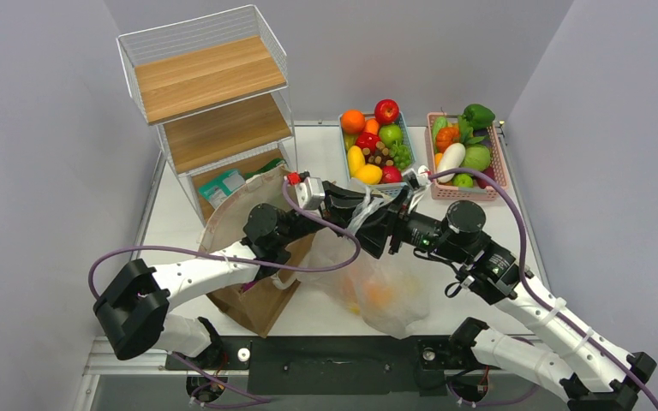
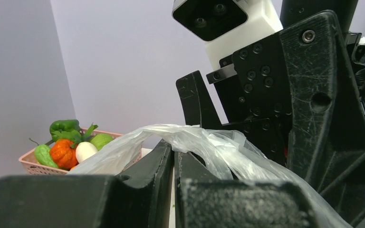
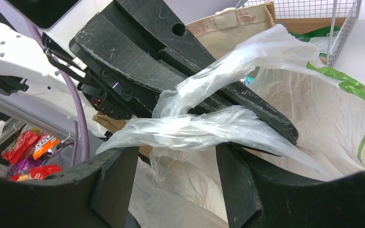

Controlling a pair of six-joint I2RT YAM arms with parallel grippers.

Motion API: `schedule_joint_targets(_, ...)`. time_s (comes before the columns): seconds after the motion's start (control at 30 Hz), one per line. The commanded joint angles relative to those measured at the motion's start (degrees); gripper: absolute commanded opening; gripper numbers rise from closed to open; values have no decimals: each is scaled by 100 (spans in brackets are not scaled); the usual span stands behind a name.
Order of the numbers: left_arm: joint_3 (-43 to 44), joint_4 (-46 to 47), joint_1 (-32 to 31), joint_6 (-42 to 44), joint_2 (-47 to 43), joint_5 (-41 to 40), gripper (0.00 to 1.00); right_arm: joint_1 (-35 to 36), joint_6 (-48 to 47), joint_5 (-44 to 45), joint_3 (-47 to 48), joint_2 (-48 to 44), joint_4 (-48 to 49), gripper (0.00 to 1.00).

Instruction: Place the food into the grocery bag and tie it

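The left end effector is clamped on a twisted strand of the grocery bag, fingers pressed together with film draped over their tips. The right end effector faces it from the right. Its fingers are apart, and a second crumpled strand lies across the gap unpinched.

No writing shows on the bag. Its thin, cloudy, crinkled plastic carries only a yellow lemon slice and a green leaf. It slumps on the near middle of the tabletop. An orange fruit blurs through its wall, and anything else inside is hard to make out.

Red and orange snack packets bear lettering too small to read. A brown paper bag stands to the left, partly hidden by the left arm. A wire shelf is far left. A fruit basket and a pink vegetable basket are at the back.
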Motion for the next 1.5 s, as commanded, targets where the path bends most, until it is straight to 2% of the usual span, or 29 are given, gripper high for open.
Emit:
schedule_joint_targets(0.0,13,56,-150,149,-174,-111,0,85,71,542,131,95,398,57)
schedule_joint_targets(0.13,30,-64,-243,289,-207,-204,0,178,-37,852,172,137,201,54)
schedule_joint_targets(0.3,24,-82,-280,323,-221,-254,0,238,-59,1175,217,187,2,38)
schedule_joint_targets(0.33,14,-90,-281,329,-235,-260,0,241,-98,1213,228,187,-64,31)
schedule_joint_targets(0.47,-5,-146,-281,372,-267,-295,0,250,-223,1294,294,99,-300,15)
schedule_joint_targets(0.67,-38,-342,-281,503,-304,-385,0,252,-373,1403,365,-118,-739,2)
schedule_joint_targets(1.2,-157,-1063,-266,761,-721,-605,0,246,-631,1770,639,-349,-1636,0)
schedule_joint_targets(1.47,364,-2603,-265,487,-993,-320,0,241,-636,2265,893,-385,-1873,0)
